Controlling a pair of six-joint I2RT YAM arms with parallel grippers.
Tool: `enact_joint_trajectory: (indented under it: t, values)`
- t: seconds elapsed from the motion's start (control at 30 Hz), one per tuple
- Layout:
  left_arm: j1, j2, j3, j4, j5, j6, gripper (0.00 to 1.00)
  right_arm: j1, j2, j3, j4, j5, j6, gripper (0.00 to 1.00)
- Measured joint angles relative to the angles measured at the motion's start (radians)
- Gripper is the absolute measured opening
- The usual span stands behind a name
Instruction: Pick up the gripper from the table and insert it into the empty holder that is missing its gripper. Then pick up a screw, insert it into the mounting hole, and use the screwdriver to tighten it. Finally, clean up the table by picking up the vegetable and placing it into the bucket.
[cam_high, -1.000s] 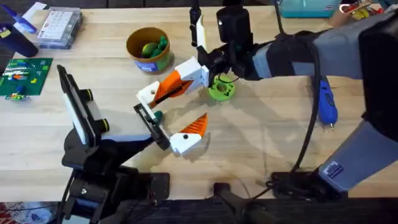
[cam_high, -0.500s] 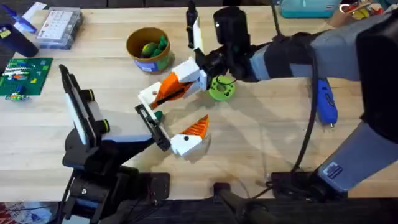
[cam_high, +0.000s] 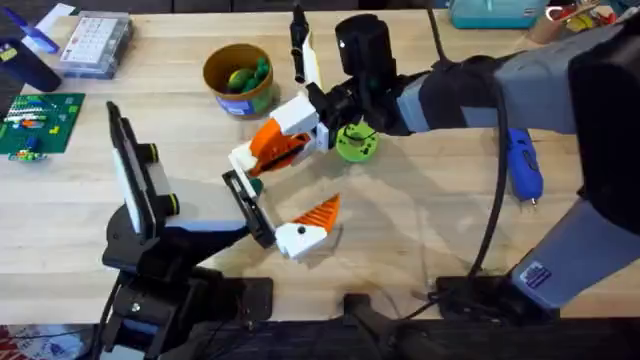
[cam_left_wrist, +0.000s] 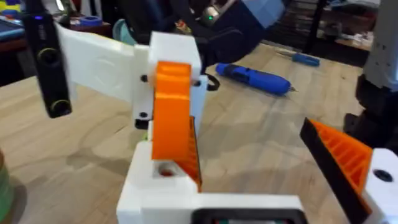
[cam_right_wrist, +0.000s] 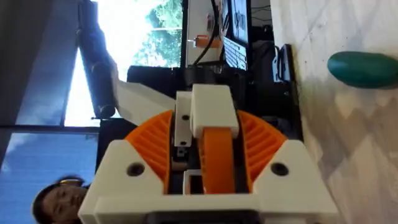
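1. Gripper (cam_left_wrist: 173, 118): being released by the right tool (cam_high: 290, 135), just beside the vegetable (cam_high: 355, 142) and set against the holder (cam_left_wrist: 155, 186). It looks nearly seated; full seating cannot be confirmed.
2. Left tool (cam_high: 285, 190): near the vegetable, its sides standing apart, nothing between them.
3. Screw: none seen in the mounting hole; judged not yet fitted.
4. Screwdriver (cam_high: 525, 165): lying on the tabletop (cam_high: 420, 240), well apart from the vegetable, untouched.
5. Vegetable: on the tabletop, still to be moved.
6. Bucket (cam_high: 238, 78): near the vegetable, holding other toy pieces.
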Motion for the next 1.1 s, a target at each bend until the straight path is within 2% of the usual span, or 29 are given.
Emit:
enact_joint_trajectory:
  t: [0.2, 0.47, 0.63, 0.87, 1.1]
  values:
    - [-0.010, 0.000, 0.000, 0.000, 0.037, 0.000, 0.993, 0.002, 0.000, 0.001, 0.001, 0.011, -0.001, 0.634]
    - [-0.010, 0.000, 0.000, 0.000, 0.052, 0.000, 0.993, 0.002, 0.000, 0.001, 0.002, 0.016, -0.002, 0.802]
    - [-0.010, 0.000, 0.000, 0.000, 0.053, 0.000, 0.993, 0.002, 0.000, 0.001, 0.002, 0.017, -0.002, 0.979]
    - [-0.010, 0.000, 0.000, 0.000, 0.053, 0.000, 0.993, -0.014, 0.000, 0.001, 0.002, 0.015, -0.004, 0.995]
    - [-0.010, 0.000, 0.000, 0.000, 0.053, 0.000, 0.993, -0.076, 0.000, 0.001, -0.002, 0.008, -0.011, 0.995]
